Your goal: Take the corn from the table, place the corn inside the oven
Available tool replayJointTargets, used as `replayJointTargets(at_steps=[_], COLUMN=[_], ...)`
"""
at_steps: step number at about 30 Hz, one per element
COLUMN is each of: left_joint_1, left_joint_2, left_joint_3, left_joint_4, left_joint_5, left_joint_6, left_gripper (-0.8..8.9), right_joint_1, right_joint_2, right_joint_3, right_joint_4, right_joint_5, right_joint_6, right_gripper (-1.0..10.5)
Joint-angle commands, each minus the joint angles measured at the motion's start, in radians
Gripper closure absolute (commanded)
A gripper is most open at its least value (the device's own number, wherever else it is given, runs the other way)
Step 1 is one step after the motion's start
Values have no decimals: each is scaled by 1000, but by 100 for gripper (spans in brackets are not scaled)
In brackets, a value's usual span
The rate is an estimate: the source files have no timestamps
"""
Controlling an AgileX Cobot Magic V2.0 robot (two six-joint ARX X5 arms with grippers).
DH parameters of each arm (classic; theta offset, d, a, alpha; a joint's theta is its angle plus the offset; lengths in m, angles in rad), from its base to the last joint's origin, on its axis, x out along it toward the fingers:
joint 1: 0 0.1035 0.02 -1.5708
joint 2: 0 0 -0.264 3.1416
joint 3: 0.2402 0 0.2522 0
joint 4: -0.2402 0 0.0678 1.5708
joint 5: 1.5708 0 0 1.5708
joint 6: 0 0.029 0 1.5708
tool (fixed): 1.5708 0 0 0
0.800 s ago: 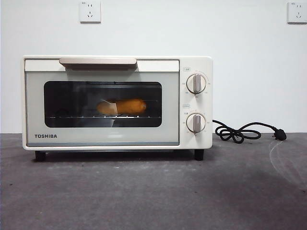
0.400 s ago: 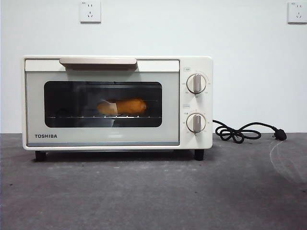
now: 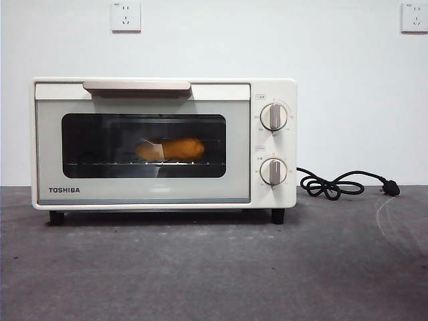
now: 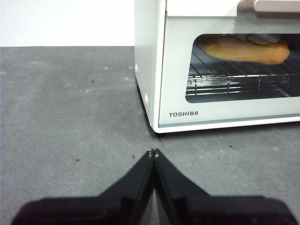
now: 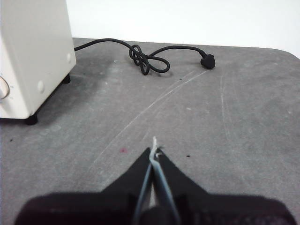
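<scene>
Corn lies inside the closed oven, ahead of our left gripper; both it and our right gripper hover low, jaws clenched, empty.

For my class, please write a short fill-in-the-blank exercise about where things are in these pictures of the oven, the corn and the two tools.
1. The corn lies on the wire rack inside the ____.
2. The oven door is ____, with the corn seen through its glass window.
3. The black cord lies coiled on the ____ beside the oven, with its plug not in any socket.
4. The left tool and the right tool both have their jaws ____, holding nothing.

Missing words: oven; shut; table; shut
</scene>
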Motion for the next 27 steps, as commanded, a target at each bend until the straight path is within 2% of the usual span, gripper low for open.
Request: replayJointTargets(at_steps=[1,27], left_joint_1=[-3,-3], left_joint_2=[3,8], left_joint_3=[-7,-7], left_joint_4=[10,10], left_joint_5=[-3,-3], left_joint_6=[13,13], left_gripper=[817,817], right_joint_1=[-2,-2], right_joint_2=[-2,0], right_joint_3=[-10,-10], right_joint_4=[5,9], right_joint_5=[6,9], right_joint_6=[-2,-21], right_gripper=[947,947])
